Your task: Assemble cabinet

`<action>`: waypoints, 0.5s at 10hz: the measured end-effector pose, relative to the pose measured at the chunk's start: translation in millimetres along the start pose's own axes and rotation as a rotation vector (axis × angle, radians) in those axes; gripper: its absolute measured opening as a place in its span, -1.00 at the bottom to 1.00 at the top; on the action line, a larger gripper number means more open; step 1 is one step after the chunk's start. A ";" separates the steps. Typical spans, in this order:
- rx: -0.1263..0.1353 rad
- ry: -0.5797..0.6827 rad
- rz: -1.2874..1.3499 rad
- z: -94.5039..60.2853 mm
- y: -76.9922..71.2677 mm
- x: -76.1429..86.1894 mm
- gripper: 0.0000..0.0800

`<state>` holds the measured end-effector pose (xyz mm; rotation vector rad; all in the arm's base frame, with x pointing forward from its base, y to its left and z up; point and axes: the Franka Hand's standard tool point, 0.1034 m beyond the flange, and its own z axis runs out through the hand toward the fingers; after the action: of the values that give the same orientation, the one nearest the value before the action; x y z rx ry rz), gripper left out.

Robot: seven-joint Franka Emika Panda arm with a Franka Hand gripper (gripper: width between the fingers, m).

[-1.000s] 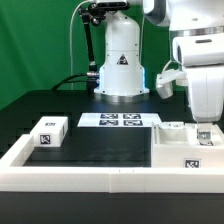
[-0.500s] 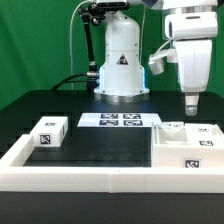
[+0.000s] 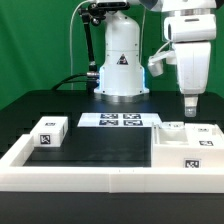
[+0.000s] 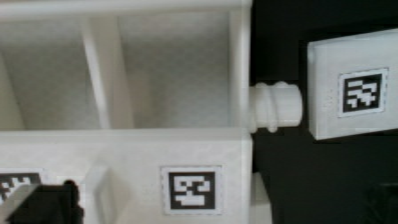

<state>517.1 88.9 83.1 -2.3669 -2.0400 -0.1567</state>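
Note:
The white cabinet body (image 3: 185, 150) lies at the exterior view's right, with a tag on its front face. In the wrist view its shelved inside (image 4: 125, 90) shows from above. A smaller tagged block (image 4: 356, 90) with a round knob (image 4: 276, 105) lies right beside it; this block also shows in the exterior view (image 3: 207, 131). Another tagged block (image 3: 48, 131) sits at the exterior view's left. My gripper (image 3: 190, 106) hangs above the body's far end, open and empty. In the wrist view two dark fingers show.
The marker board (image 3: 121, 121) lies flat at the back middle. A low white border rail (image 3: 90, 172) runs along the front and left. The robot's white base (image 3: 121, 60) stands behind.
The gripper rose from down at the cabinet body's far right end and shifted slightly to the exterior view's left. Over the last half second it has barely moved.

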 end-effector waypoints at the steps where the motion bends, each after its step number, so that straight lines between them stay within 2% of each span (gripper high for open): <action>1: 0.008 -0.005 -0.002 3.3 -17.1 -4.5 0.99; 4: 0.038 -0.017 -0.001 10.8 -44.0 -11.9 0.99; 5: 0.056 -0.025 0.010 14.6 -56.1 -15.2 0.99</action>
<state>460.5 83.5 64.3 -2.3574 -2.0145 -0.0692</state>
